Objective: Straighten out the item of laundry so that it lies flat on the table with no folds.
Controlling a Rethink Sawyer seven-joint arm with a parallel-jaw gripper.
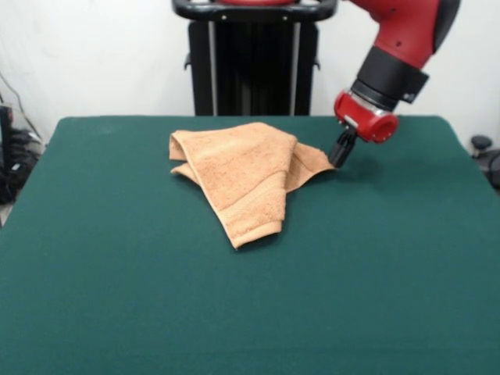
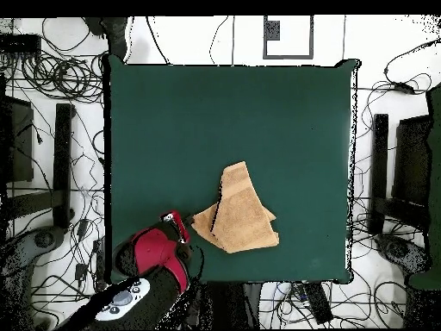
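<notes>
Towel sits folded over itself, bunched toward the table's pedestal-side edge, roughly mid-width. My gripper is down at the towel's outermost corner, touching or just beside it; can't tell if the fingers are apart or pinched on cloth. Risks I see: only one layer gets caught so folds stay, or a pull toward the near edge drags the whole bundle off.

You see a glossy red arm with a black cuff, then a red wrist ring and a small black gripper. From above, a grey button panel sits on the arm.
</notes>
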